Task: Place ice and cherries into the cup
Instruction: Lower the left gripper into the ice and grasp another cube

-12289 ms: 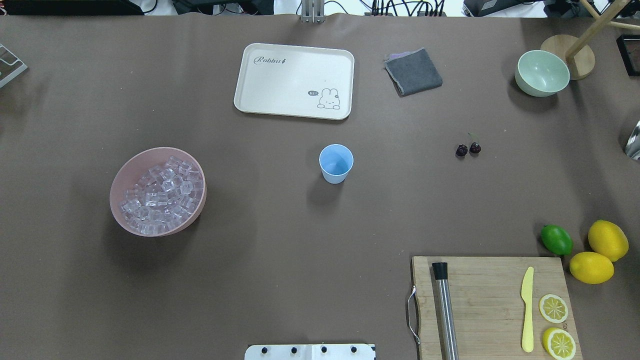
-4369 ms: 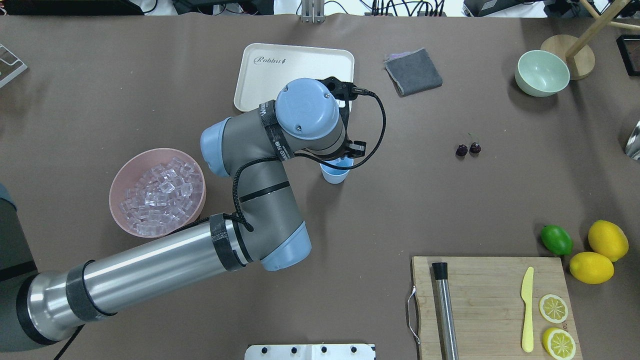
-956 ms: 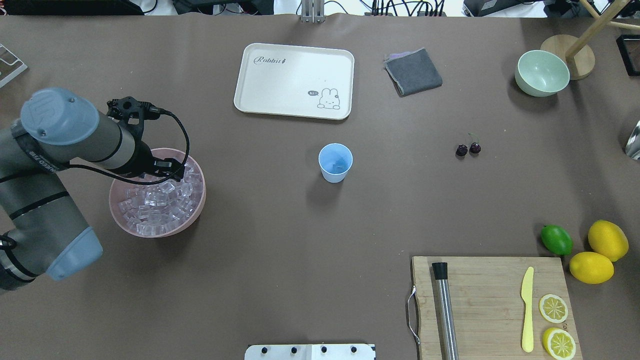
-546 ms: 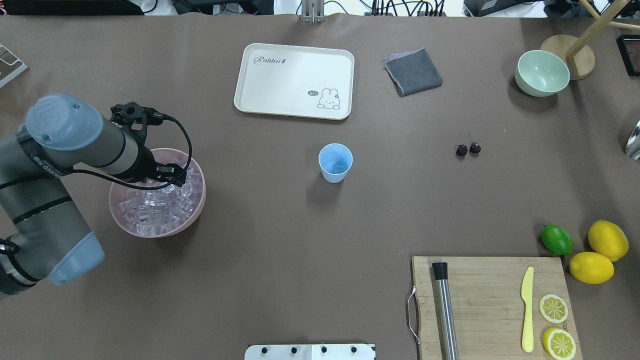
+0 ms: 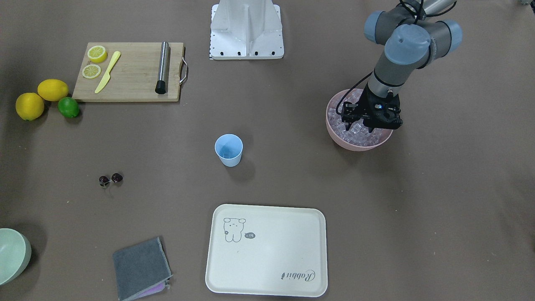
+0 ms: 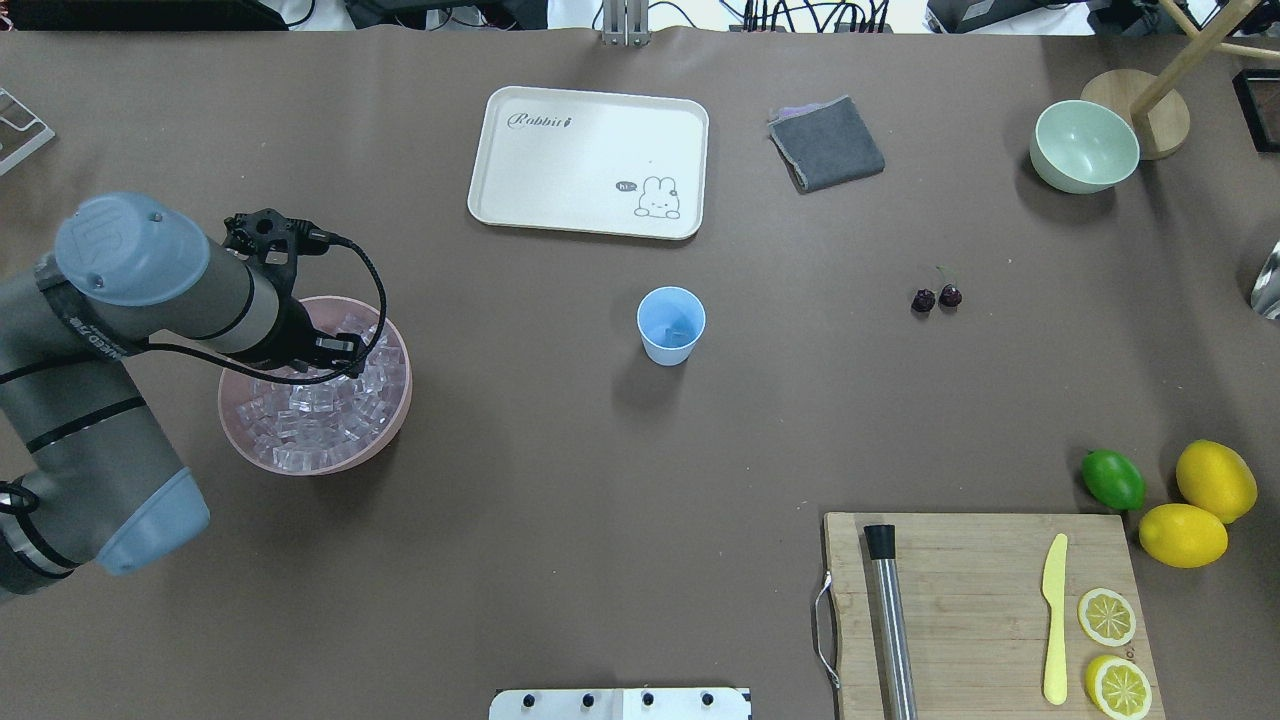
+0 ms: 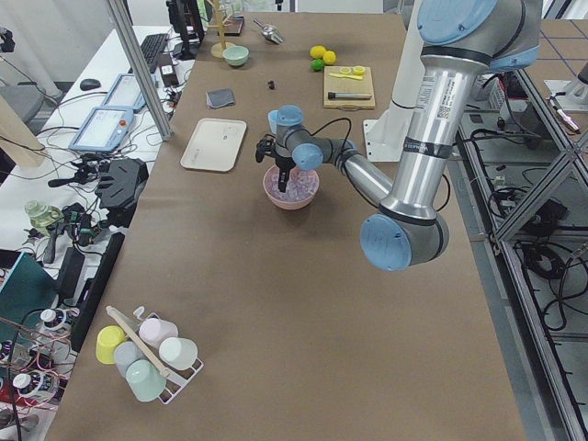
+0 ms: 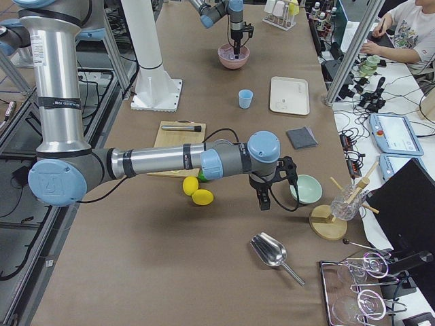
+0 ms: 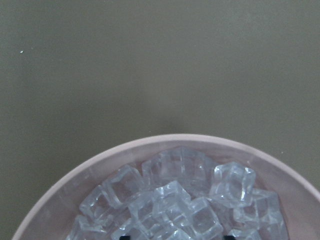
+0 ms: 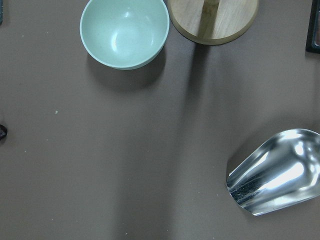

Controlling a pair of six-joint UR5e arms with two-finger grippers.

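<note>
Ice [image 6: 315, 420] fills the pink bowl [image 5: 357, 145] beneath the left tool [image 5: 364, 126].

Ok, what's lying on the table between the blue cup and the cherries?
Nothing. In the overhead view, only bare brown table runs from the cup to the cherries.

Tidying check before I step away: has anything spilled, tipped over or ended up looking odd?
Nothing stands out. The ice all sits inside the pink bowl or the blue cup, the cup stands upright, and the cherries look intact.
</note>
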